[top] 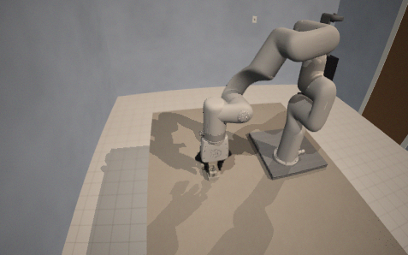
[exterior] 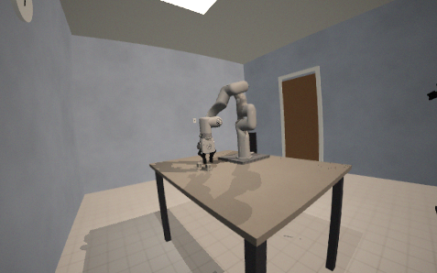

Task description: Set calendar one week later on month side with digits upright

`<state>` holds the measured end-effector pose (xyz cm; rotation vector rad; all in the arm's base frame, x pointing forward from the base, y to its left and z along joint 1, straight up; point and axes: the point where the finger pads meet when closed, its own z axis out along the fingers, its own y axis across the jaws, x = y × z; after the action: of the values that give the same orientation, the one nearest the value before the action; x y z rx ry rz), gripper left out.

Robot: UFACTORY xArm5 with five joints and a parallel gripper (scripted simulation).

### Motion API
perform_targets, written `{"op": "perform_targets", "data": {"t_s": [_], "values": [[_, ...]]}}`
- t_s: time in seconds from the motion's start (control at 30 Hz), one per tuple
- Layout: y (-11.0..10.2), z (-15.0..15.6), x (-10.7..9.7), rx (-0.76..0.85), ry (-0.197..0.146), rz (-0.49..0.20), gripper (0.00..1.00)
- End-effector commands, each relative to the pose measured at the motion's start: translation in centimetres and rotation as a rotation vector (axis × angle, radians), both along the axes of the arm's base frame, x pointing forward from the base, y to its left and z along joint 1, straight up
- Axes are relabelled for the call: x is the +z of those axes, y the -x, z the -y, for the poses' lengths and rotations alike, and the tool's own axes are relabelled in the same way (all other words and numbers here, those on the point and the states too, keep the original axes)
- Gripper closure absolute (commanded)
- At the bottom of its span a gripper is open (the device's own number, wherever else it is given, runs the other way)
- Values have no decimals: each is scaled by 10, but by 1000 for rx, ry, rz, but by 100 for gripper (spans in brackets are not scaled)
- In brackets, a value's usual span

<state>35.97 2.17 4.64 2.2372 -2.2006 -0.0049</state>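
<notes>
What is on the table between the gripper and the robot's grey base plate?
Only shadowed table top shows between the gripper and the base plate, seen in the top view.

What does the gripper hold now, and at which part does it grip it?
Nothing seems gripped. The gripper stands half open, low over a small pale thing on the table; contact is too small to tell.

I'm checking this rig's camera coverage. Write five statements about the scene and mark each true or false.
1. The claw points down at the table. True.
2. The arm stands on a grey base plate. True.
3. The door is open. False: it is closed.
4. The claw hangs over the floor beside the table. False: it is above the table top.
5. The calendar's digits are readable. False: too small and hidden under the claw.
</notes>
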Motion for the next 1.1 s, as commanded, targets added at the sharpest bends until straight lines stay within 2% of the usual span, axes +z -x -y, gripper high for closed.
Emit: {"op": "perform_targets", "data": {"t_s": [0.0,1.07], "values": [[-1,0,1,0,0,3,53],[-1,0,-3,0,0,3,53]]}}
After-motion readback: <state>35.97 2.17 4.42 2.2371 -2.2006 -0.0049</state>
